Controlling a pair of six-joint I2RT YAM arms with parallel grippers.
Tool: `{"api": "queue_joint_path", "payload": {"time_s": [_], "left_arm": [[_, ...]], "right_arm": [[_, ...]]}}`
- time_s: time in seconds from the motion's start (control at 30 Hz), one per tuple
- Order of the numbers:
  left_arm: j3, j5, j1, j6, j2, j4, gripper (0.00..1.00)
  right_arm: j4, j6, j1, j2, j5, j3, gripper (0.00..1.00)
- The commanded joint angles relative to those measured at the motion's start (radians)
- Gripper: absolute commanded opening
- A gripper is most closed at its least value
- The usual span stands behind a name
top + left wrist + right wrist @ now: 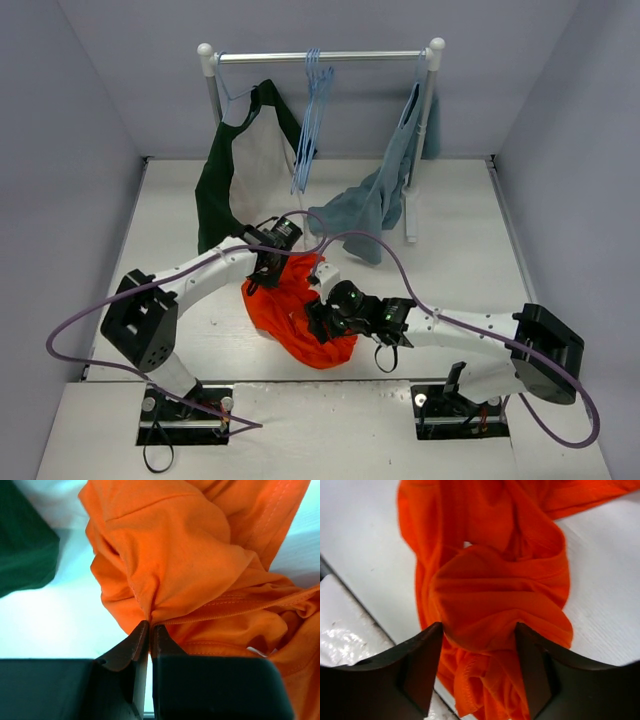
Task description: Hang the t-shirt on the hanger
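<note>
T-shirt (295, 312) lies bunched on counter (450, 270), left tool (150, 626) clenched on a pinch, likely to lift it, right tool (477, 630) spread astride a fold; hanger (312, 110) well apart on rear rail (340, 57).

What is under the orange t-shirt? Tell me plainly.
Around the t-shirt only the white table shows. The crumpled heap covers whatever lies beneath its middle, so that cannot be seen. The left tool is shut on a fold.

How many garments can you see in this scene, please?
3: the orange t-shirt bunched on the table at centre, a green-and-white garment hanging at the rail's left, a grey-blue garment hanging at its right, trailing onto the table.
</note>
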Motion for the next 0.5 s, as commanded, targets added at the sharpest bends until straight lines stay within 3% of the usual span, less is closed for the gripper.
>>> {"api": "queue_joint_path", "payload": {"time_s": [0.0,0.13,0.47], "left_arm": [[-0.003,0.022,0.027,-0.035,-0.093,-0.019,0.0],[-0.022,0.057,0.047,-0.049,-0.135,-0.018,0.0],[0.032,0.085,0.053,-0.147,-0.295,-0.043,0.0]], "right_arm": [[0.072,0.004,0.001,-0.023,0.129,0.004,0.41],[0.019,0.016,-0.003,-0.074,0.217,-0.012,0.03],[-0.233,-0.103,-0.03,-0.36,0.528,0.129,0.01]]}}
